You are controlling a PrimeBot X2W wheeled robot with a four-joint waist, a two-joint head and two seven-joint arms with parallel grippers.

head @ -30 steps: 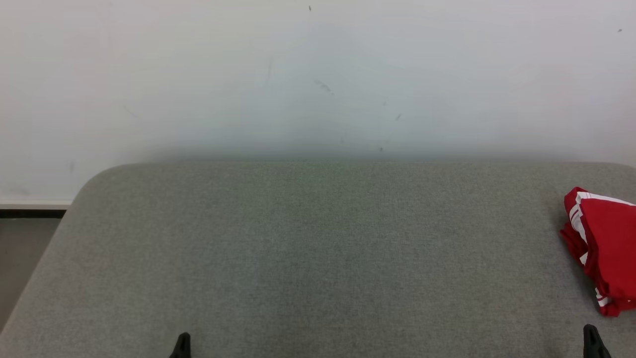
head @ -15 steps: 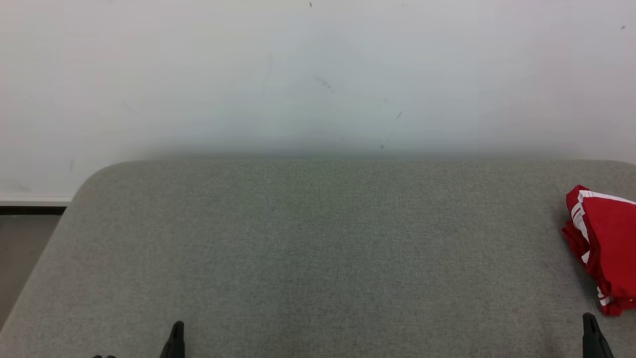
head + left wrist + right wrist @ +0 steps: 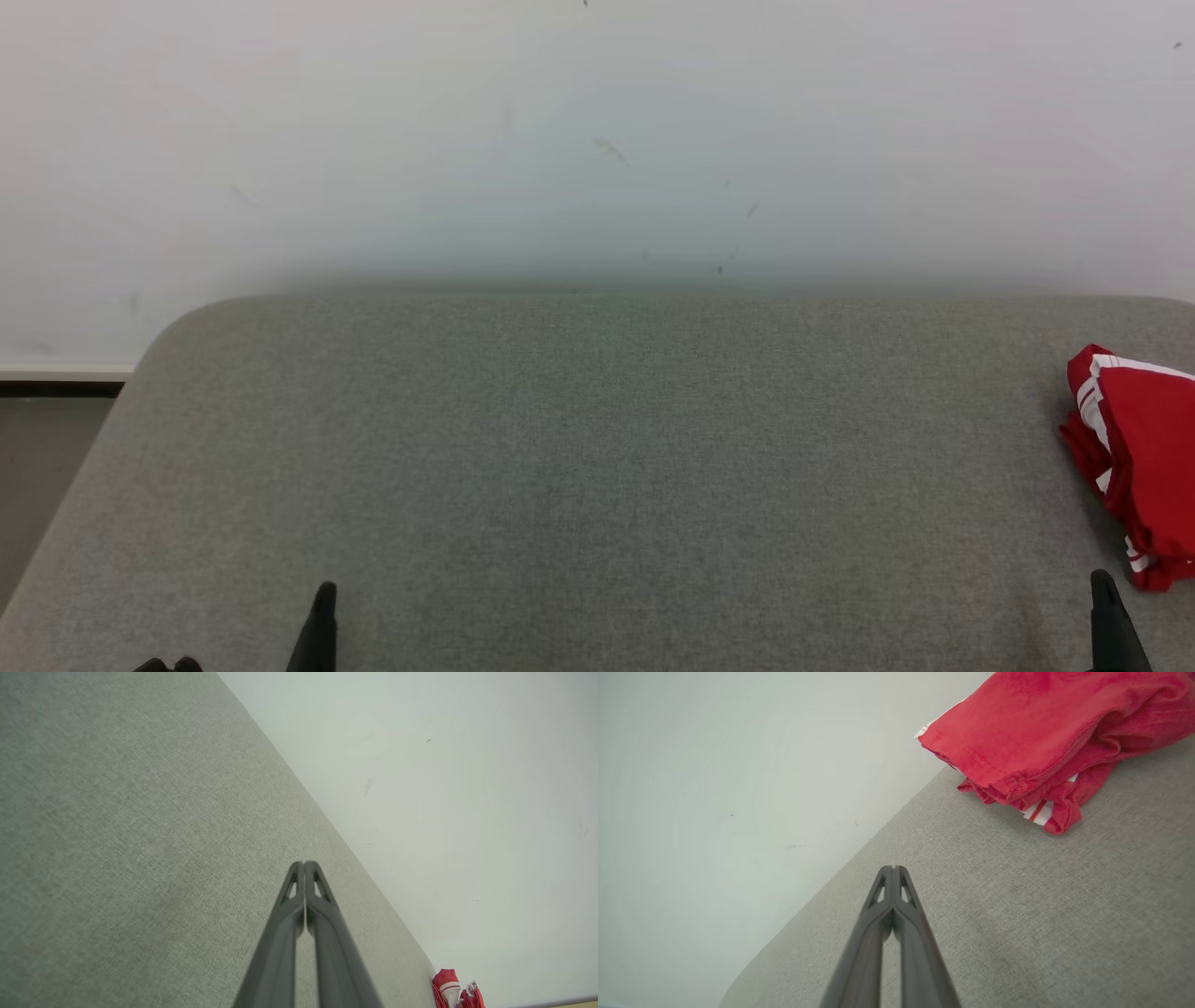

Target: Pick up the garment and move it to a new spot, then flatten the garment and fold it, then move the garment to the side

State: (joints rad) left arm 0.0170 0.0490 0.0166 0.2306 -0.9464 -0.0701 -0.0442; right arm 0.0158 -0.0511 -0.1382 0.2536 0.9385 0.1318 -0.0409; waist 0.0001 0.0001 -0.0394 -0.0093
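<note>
A red garment [image 3: 1144, 462] with white stripes lies bunched at the right edge of the grey padded table [image 3: 597, 467], partly cut off by the head view's border. My right gripper [image 3: 1103, 583] pokes up at the lower right, just below and left of the garment, shut and holding nothing. In the right wrist view its fingertips [image 3: 893, 870] are pressed together, with the garment [image 3: 1045, 742] ahead and to the right, not touching. My left gripper [image 3: 325, 595] is at the lower left, shut and holding nothing [image 3: 303, 865]; the garment [image 3: 455, 991] shows far off at the table's end.
A white wall [image 3: 597, 140] runs directly behind the table's far edge. The table's rounded left corner [image 3: 173, 327] drops to a dark floor strip [image 3: 56, 397] at far left. The wide grey surface between the grippers is bare fabric.
Both grippers' tips have risen a little higher into the head view, and the picture has shifted slightly. The garment stays put.
</note>
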